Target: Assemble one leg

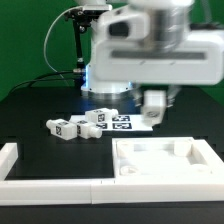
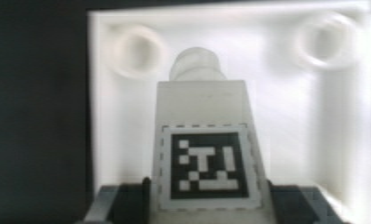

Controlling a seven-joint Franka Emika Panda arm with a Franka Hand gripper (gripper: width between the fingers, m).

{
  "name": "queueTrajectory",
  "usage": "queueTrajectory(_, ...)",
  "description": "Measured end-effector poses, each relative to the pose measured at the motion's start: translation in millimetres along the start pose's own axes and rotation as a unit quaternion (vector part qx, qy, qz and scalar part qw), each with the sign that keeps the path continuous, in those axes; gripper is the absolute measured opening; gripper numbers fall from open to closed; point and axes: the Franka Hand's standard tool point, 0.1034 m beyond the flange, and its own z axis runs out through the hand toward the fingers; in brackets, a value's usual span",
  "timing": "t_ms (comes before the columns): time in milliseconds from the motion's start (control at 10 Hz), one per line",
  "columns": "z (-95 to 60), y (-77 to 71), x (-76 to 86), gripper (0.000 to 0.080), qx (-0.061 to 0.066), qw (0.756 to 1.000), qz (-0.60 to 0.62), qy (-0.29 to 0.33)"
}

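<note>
My gripper (image 2: pixel 203 205) is shut on a leg (image 2: pixel 203 120), a white stubby post whose black-and-white tag faces the wrist camera. Dark fingers (image 2: pixel 120 200) press both of its sides. The leg's narrow end points at the wide white rimmed panel (image 2: pixel 253 70), between two round sockets (image 2: pixel 129 45) (image 2: pixel 324 40). In the exterior view the gripper (image 1: pixel 153 108) hangs just above and behind the panel (image 1: pixel 165 160). Whether the leg touches the panel I cannot tell.
Several loose white tagged legs (image 1: pixel 60 127) (image 1: pixel 97 119) lie on the black table to the exterior view's left of the gripper. A white raised border (image 1: pixel 12 160) runs along the front and the left corner. The arm's blurred body fills the top of the exterior view.
</note>
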Motion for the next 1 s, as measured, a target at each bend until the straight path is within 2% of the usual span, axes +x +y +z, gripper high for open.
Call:
queueTrajectory(100,-11.1,-11.2,0.2,0.0285,-0.004,1.000,-0.012,0.025)
queueTrajectory(300,-11.3,-15.0,6.4,0.0285,0.007,0.996,-0.015,0.089)
queueTrajectory(500,-8.9,-19.4,17.4,0.0285,0.023,0.984,-0.023,0.176)
queueTrajectory(700,-9.3,-23.5,42.8,0.0286,0.039,0.958,-0.024,0.284)
queueTrajectory(800,-6.2,-29.9,44.1,0.0286,0.045,0.947,-0.026,0.318)
queueTrajectory(1000,-2.8,-28.9,42.1,0.0286,0.044,0.946,-0.029,0.321)
